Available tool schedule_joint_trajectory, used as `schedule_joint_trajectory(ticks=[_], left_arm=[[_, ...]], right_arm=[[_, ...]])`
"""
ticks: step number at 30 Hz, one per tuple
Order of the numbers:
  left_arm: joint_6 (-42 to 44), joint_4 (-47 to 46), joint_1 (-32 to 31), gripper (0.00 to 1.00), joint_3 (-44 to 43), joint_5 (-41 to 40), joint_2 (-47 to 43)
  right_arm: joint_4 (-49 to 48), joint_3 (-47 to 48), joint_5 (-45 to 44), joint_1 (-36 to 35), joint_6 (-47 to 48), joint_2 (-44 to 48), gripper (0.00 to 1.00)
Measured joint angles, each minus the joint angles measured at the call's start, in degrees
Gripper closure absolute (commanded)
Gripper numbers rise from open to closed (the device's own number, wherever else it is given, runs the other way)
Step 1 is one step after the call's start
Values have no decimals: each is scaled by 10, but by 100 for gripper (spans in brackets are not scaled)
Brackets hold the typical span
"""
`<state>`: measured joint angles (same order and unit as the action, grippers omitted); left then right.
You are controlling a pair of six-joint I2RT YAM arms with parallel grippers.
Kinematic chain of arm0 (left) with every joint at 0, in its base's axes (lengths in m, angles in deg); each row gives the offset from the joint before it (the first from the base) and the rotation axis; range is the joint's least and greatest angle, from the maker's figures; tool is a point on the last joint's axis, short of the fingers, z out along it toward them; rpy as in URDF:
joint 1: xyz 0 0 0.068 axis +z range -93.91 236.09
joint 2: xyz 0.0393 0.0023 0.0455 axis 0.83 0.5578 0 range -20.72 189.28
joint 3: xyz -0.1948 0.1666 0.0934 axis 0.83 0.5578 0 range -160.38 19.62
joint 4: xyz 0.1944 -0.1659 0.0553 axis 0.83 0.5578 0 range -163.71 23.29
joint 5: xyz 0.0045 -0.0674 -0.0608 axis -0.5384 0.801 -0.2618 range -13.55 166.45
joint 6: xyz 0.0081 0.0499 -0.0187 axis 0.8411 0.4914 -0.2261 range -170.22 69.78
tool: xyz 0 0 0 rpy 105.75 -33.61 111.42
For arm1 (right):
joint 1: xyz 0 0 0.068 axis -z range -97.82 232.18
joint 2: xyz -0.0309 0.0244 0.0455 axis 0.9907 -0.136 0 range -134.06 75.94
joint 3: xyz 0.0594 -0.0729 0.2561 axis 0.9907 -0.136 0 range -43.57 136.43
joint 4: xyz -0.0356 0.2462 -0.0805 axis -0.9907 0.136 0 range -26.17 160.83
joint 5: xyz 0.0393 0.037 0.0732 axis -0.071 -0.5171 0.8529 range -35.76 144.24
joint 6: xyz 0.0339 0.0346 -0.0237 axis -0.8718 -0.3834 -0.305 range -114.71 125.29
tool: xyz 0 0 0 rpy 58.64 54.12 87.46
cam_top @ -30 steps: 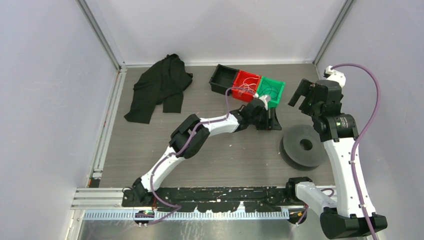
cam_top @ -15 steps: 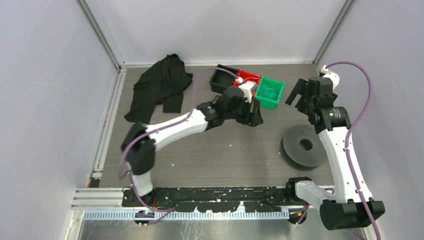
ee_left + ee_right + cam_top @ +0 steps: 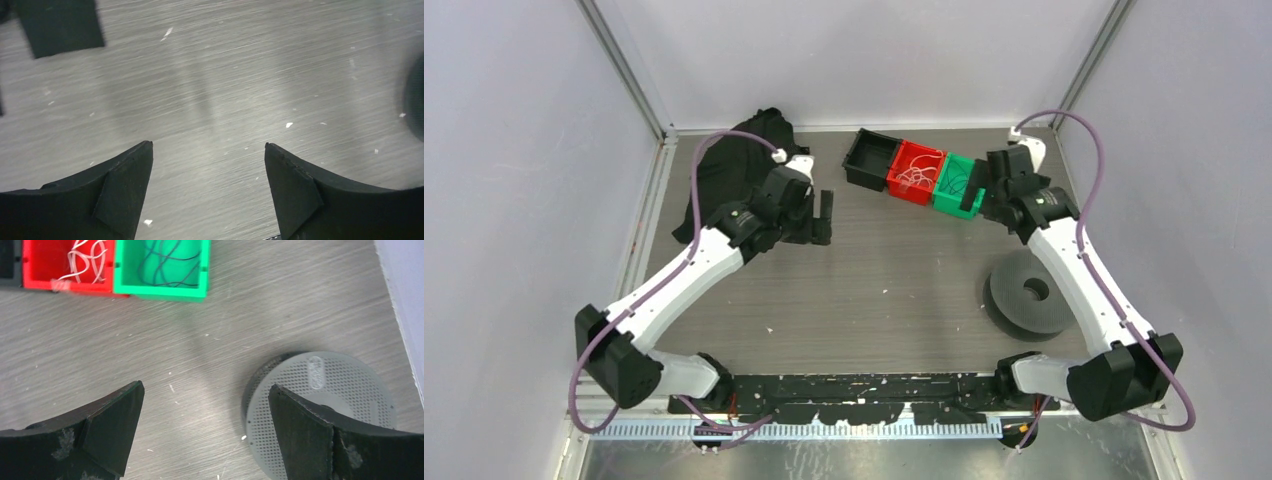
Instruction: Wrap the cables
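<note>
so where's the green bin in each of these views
Top external: the green bin sits toward the far side, right of centre, last in the row of bins.
Left wrist: not in view.
Right wrist: at the top edge, left of centre.
Shared landmark: the red bin, right against it on the picture's left in both views.

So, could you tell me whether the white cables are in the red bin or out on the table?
In the bin: the white cables lie in curly loops inside the red bin.
</note>
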<state>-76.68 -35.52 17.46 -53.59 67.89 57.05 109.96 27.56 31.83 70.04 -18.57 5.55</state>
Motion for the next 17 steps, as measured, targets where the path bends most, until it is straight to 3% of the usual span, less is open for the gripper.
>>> schedule_joint_trajectory(ticks=[8, 17], left_arm=[[-1, 72, 0, 11, 5, -131, -66], [1, 99, 1, 14, 5, -167, -44]], right_arm=[[-20, 9, -10, -47, -3, -43, 0], [-31, 10, -9, -47, -5, -50, 0]])
